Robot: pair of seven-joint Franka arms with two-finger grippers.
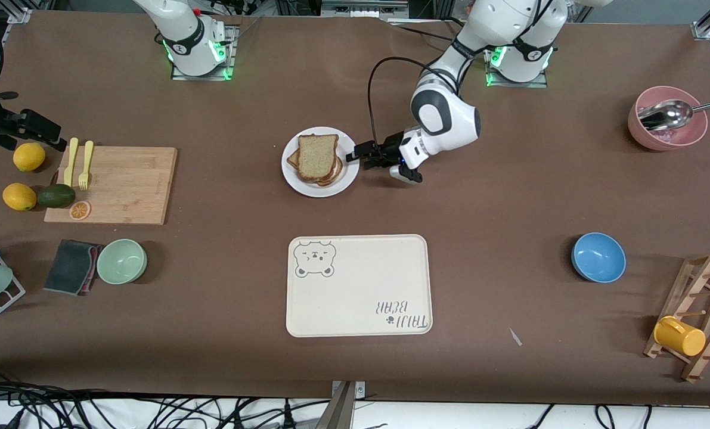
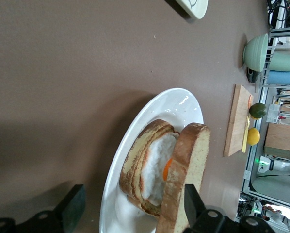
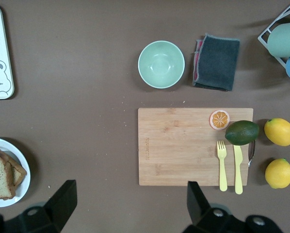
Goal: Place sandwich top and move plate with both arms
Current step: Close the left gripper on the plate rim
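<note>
The white plate [image 1: 295, 179] sits mid-table and holds the sandwich. The sandwich top [image 1: 318, 156], a speckled brown slice, lies on the stack. In the left wrist view the sandwich top [image 2: 189, 150] leans over the slice with the fried egg [image 2: 157, 162] on the plate [image 2: 176, 104]. My left gripper [image 1: 360, 159] is low at the plate's rim toward the left arm's end, open and empty; its own view shows the left gripper [image 2: 131, 208] with the plate and sandwich just ahead of its fingers. My right gripper [image 3: 128, 204] is open and empty, high over bare table beside the cutting board [image 3: 193, 145]. It is at the left edge of the front view.
The cream bear tray [image 1: 357, 286] lies nearer the camera than the plate. The cutting board [image 1: 113, 185] with fork, knife, avocado and lemons, a green bowl [image 1: 121, 261] and a dark cloth [image 1: 71, 267] lie toward the right arm's end. A blue bowl [image 1: 598, 257], pink bowl [image 1: 667, 131] and mug rack [image 1: 697, 316] lie toward the left arm's end.
</note>
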